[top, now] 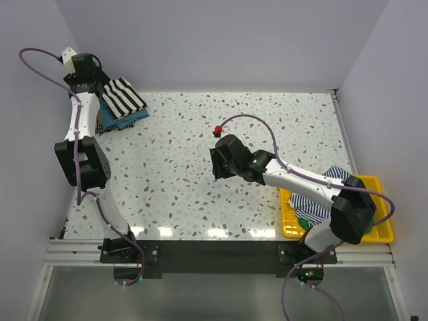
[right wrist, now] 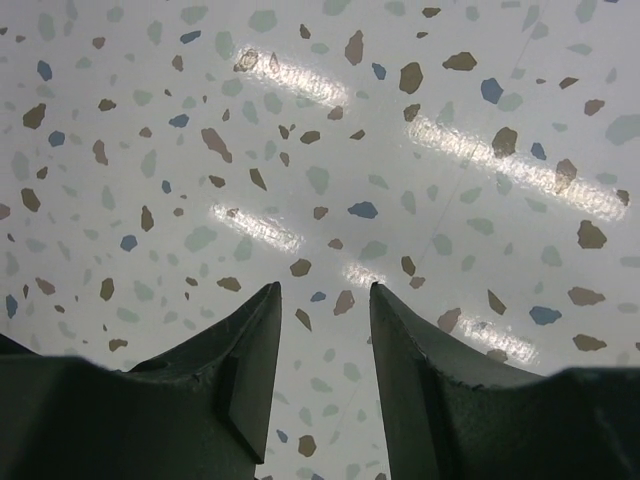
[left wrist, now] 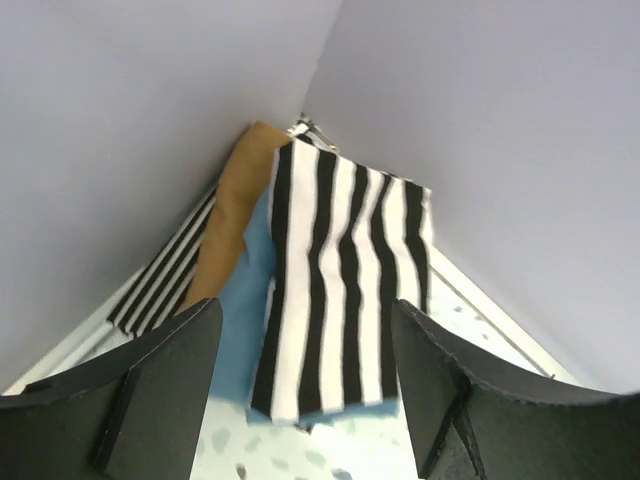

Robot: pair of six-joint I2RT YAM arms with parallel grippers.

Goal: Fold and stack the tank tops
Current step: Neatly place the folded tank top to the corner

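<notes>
Gaping wide, the left tool [left wrist: 305,322] holds nothing; its two fingers stand well apart and touch no cloth. Just ahead of it, in the corner of the worktop [top: 200,134], lies a folded striped tank top [left wrist: 345,280], flat and fairly neat, topmost on a pile. Beneath it are a teal-blue tank top [left wrist: 250,290], a tan-brown tank top [left wrist: 235,200] and a second striped tank top [left wrist: 165,280], which peeks out on the tool's left. The right tool [right wrist: 322,300] is partly open and empty, over bare speckled worktop. Behind it, by its arm's base, a yellow tray [top: 382,235] holds a crumpled striped tank top [top: 314,204] and a green tank top [top: 309,218].
</notes>
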